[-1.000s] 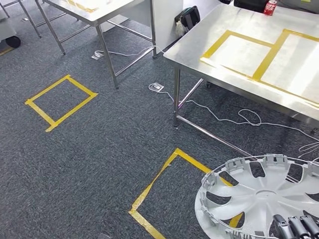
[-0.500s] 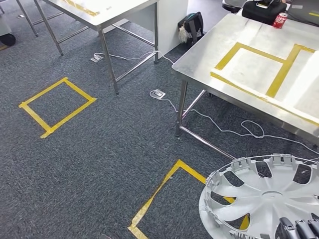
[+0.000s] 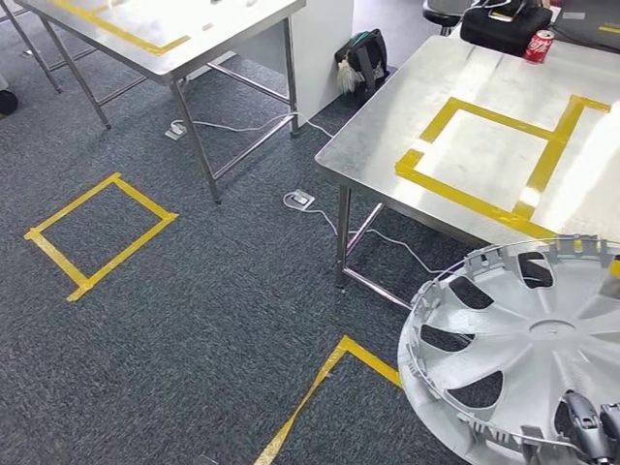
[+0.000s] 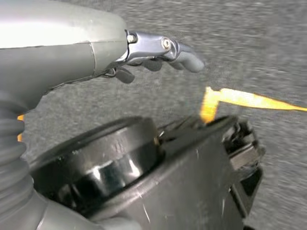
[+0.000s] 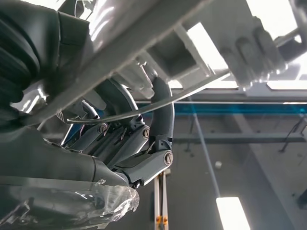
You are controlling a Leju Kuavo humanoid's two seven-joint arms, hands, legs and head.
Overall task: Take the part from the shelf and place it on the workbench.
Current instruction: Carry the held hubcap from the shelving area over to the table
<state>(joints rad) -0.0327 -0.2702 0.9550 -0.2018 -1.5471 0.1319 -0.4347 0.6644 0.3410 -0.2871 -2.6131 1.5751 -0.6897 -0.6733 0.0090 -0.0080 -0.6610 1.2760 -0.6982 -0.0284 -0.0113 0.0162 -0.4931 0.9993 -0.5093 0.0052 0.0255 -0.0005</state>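
So at this point your right hand [image 3: 592, 434] had the wheel cover [image 3: 526, 349] gripped by its near rim, dark fingers hooked over the edge, and the right wrist view backed that up with the fingers [image 5: 159, 120] curled around the rim from underneath. The cover was carried roughly flat, inner side up, just short of the workbench [image 3: 380, 126], with its far edge overlapping the bench's near edge in the head view. I judged it to be above the bench top rather than touching it, but from that angle I couldn't be sure.

Your left hand [image 4: 159, 48] hung over the carpet beside the bench, fingers stretched out loosely and holding nothing.

For the step in hand, carrying it over and setting it down, here's what I'd have told you: the yellow tape square [image 3: 490, 155] on the bench looked like the target, so get the whole cover past the bench's near edge before lowering. You were holding 1 side only, so the far rim could dip and clip the bench. Keep it level, go slow, and only let go once it sat flat.
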